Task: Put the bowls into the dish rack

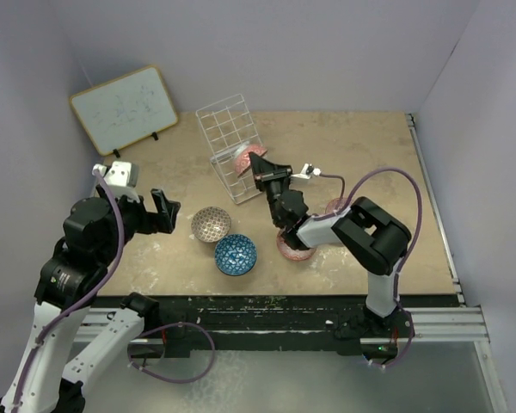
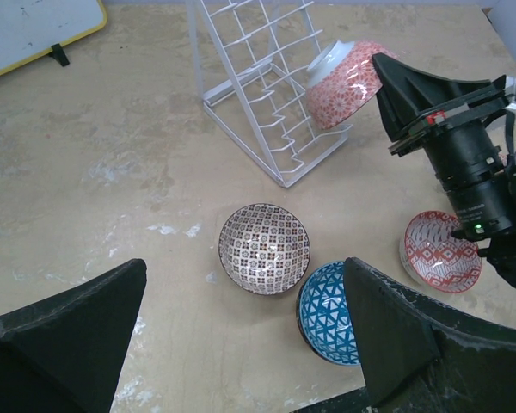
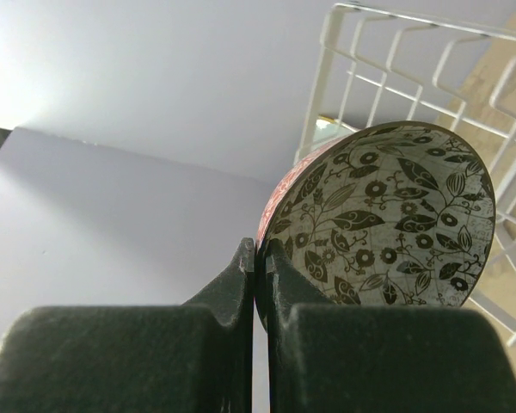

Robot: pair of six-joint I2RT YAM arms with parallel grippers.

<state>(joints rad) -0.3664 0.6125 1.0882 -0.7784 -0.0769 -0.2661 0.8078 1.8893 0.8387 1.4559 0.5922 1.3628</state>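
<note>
The right gripper [image 3: 258,258] is pinched tight on the rim of the red bowl [image 2: 344,82], holding it tipped on its side at the dish rack [image 2: 258,103]. I can't quite tell if the bowl sits in a slot yet, so if the gripper lets go now the bowl may slip and roll onto the table [image 1: 370,155], or a hard push may shove the light rack along. The left gripper [image 1: 165,211] hangs with its jaws spread wide, holding nothing, near the brown bowl [image 2: 265,248] and the blue bowl [image 2: 331,311].
</note>
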